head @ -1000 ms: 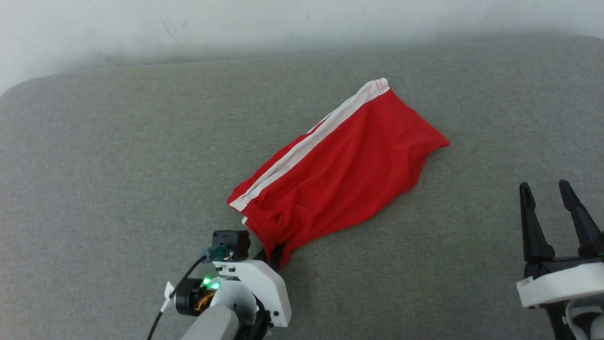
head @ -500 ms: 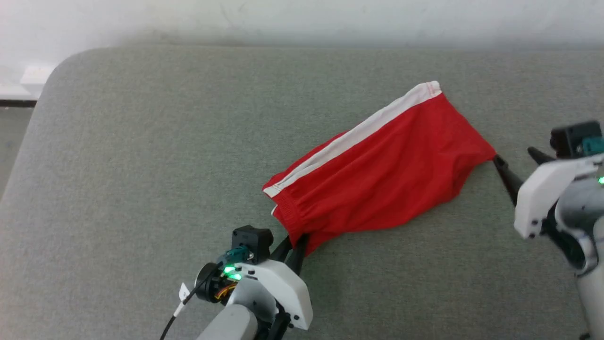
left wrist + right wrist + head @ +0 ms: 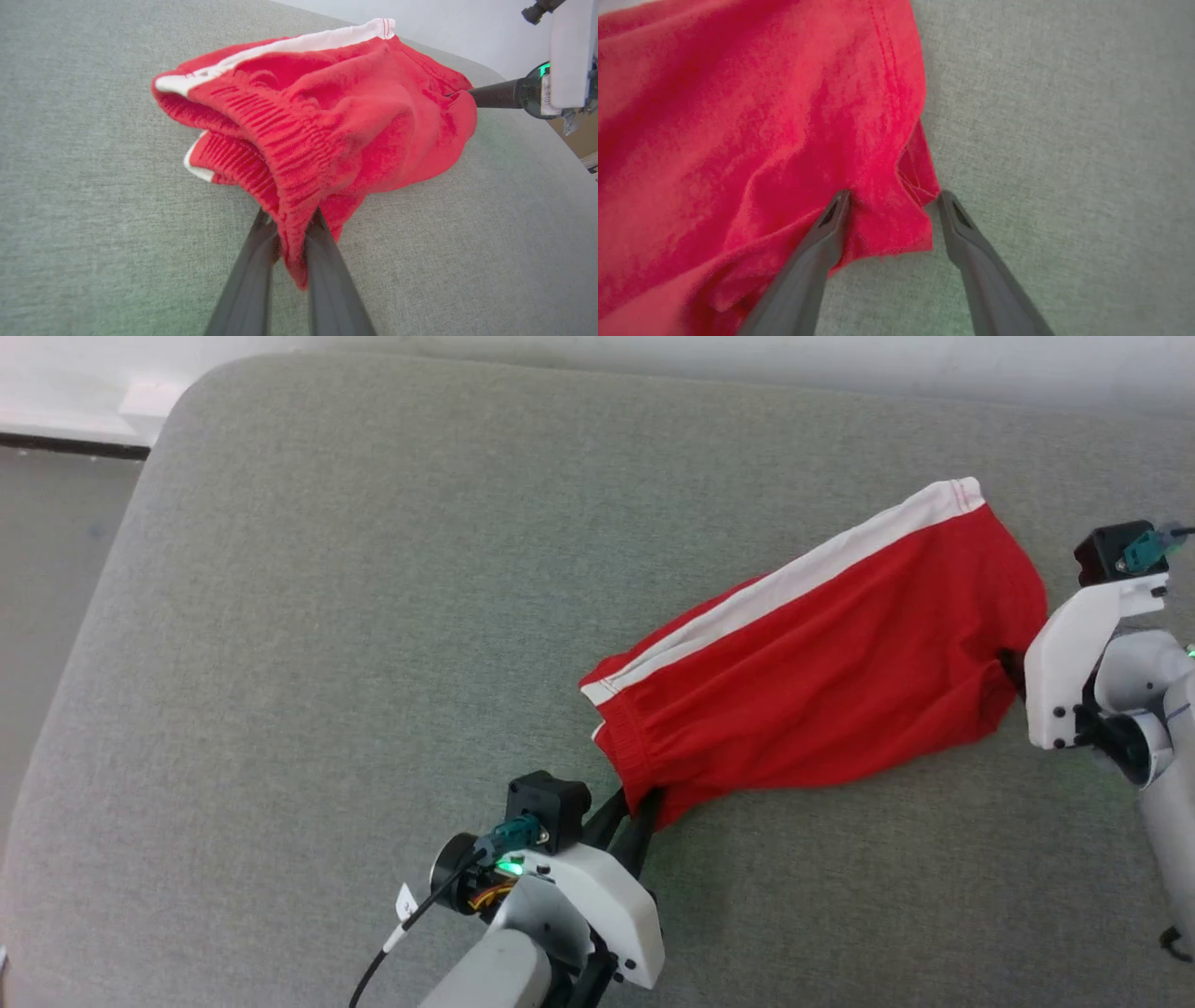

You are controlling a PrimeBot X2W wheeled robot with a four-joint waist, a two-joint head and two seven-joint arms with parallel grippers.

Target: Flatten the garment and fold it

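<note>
Red shorts (image 3: 822, 653) with a white side stripe lie crumpled on the grey cushion (image 3: 373, 616). My left gripper (image 3: 637, 803) is at their lower left end, shut on the elastic waistband (image 3: 280, 154); in the left wrist view the cloth is pinched between its tips (image 3: 290, 226). My right gripper (image 3: 1010, 670) is at the shorts' right end, mostly hidden behind its white housing. In the right wrist view it stands open (image 3: 892, 199), its two fingers on either side of a hem corner (image 3: 901, 224) of the shorts (image 3: 761, 116). The left wrist view also shows the right gripper (image 3: 465, 94) touching the far hem.
The cushion's rounded left edge (image 3: 121, 551) drops to a darker floor (image 3: 47, 569). A pale wall (image 3: 653, 355) runs behind the cushion. Bare grey fabric stretches left of and in front of the shorts.
The head camera has swung left. My right gripper has come up from the lower right to the shorts' right hem corner. The left gripper still holds the waistband.
</note>
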